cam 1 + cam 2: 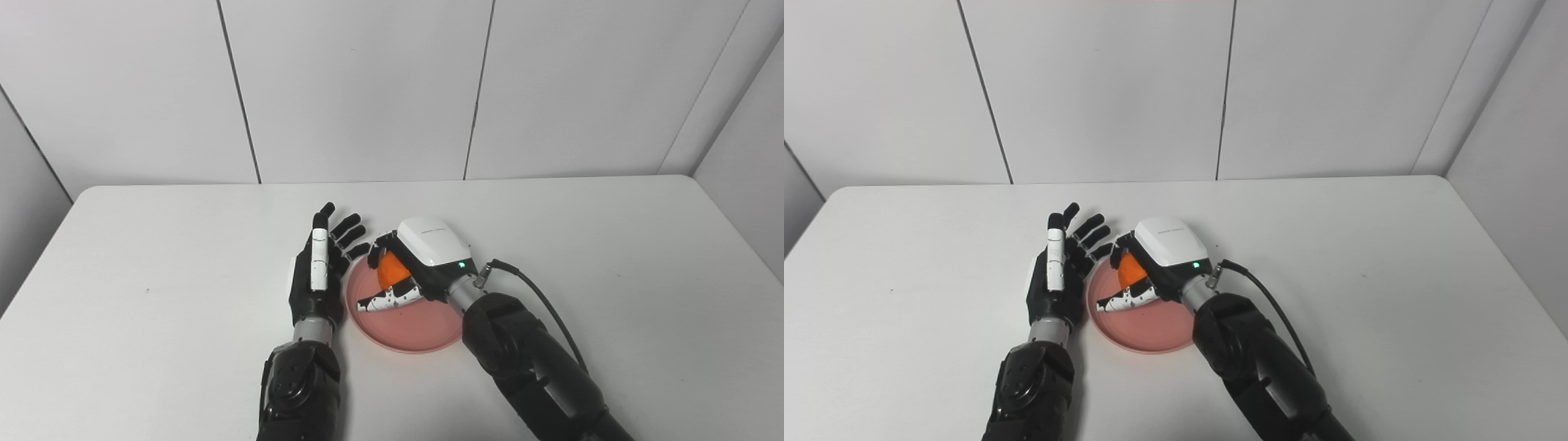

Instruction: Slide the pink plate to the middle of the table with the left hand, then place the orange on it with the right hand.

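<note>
The pink plate [404,324] lies near the middle of the white table. My right hand [416,260] hovers over the plate's far half, shut on the orange [391,272], which shows between its fingers and thumb. Whether the orange touches the plate is hidden by the hand. My left hand [321,263] stands open on edge just left of the plate, fingers spread and pointing away, its fingertips [1093,236] close to the plate's rim and to the right hand.
The white table [153,245] stretches wide on both sides, with its back edge against grey wall panels. A black cable [539,300] loops out from my right wrist over the table.
</note>
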Tool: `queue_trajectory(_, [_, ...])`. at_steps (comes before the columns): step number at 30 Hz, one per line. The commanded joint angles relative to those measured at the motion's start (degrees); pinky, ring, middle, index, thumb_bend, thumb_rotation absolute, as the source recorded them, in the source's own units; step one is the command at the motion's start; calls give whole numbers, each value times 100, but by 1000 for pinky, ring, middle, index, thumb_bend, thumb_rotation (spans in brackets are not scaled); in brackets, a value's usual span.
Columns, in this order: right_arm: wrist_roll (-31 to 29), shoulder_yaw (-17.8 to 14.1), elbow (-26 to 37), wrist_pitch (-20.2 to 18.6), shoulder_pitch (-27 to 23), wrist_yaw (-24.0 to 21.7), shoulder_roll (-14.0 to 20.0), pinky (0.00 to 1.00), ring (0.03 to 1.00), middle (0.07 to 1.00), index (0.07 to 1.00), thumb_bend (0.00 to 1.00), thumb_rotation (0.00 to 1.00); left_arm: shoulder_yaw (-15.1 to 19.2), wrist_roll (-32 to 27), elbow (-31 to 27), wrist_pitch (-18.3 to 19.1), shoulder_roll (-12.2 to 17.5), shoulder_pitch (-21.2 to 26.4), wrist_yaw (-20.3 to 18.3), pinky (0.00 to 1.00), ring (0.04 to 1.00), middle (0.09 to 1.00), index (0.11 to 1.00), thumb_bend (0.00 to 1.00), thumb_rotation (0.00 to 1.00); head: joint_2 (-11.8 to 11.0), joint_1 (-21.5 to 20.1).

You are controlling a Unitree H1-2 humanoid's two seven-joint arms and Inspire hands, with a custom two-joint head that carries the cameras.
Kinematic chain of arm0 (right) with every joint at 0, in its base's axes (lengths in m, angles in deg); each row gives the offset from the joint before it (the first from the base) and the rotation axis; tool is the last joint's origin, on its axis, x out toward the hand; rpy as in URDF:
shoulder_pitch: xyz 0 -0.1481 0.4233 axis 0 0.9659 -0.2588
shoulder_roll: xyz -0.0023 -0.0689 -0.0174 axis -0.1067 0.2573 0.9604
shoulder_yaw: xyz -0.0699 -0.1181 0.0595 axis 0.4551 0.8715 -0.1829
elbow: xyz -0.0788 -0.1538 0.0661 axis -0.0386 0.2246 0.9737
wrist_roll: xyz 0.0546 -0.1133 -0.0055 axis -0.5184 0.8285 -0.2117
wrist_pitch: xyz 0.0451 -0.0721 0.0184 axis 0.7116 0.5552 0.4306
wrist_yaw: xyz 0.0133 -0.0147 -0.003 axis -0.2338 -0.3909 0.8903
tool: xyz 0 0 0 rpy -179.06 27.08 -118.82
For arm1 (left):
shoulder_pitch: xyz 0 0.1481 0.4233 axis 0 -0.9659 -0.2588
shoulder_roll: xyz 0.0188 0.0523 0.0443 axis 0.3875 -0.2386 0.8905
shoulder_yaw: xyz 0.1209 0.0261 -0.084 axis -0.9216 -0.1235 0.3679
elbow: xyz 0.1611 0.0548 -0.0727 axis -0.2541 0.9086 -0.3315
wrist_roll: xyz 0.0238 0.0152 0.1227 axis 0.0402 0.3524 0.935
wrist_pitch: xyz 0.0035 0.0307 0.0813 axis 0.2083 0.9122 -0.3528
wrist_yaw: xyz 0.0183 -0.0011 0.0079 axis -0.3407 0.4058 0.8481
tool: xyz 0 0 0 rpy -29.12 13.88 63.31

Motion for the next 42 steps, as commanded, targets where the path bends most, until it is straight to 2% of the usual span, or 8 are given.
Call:
queue_trajectory(1, [19, -5, 104, 213, -164, 110, 44, 172, 236, 314, 501, 537, 354, 106, -13, 99, 86, -423, -32, 167, 554, 694, 723, 860, 812, 790, -3, 1])
queue_trajectory(7, [33, 21, 121, 171, -167, 94, 90, 154, 218, 293, 462, 547, 352, 90, 18, 122, 57, -422, -36, 131, 565, 697, 724, 870, 812, 793, -3, 1])
queue_trajectory(15, [-82, -89, 247, 90, -158, 7, 138, 160, 221, 289, 303, 634, 403, 125, -56, 126, 53, -468, -51, 132, 583, 703, 712, 858, 807, 770, 0, 8])
queue_trajectory(17, [-163, -152, 284, 106, -134, 12, 159, 268, 343, 412, 449, 720, 499, 129, -75, 123, 35, -470, -54, 116, 636, 714, 724, 858, 800, 763, 4, 8])
queue_trajectory(20, [-252, -219, 317, 184, -99, 71, 206, 342, 419, 495, 542, 792, 608, 119, -99, 128, 5, -449, -57, 79, 652, 721, 741, 864, 796, 764, 9, -1])
queue_trajectory(29, [-433, -265, 412, 257, -72, -8, 397, 551, 625, 693, 715, 939, 978, 62, -63, 146, -31, -419, -67, 47, 686, 801, 780, 897, 782, 794, -19, 9])
queue_trajectory(38, [-894, -601, 678, 396, -70, 236, 435, 609, 679, 718, 715, 875, 988, 71, -111, 120, 80, -468, -87, 98, 739, 791, 795, 886, 811, 798, -29, 30])
queue_trajectory(42, [-1373, -1097, 587, 1233, -44, 1289, 201, 493, 559, 598, 602, 813, 960, 88, -101, 117, 14, -493, -97, 134, 719, 791, 814, 893, 831, 783, -41, 56])
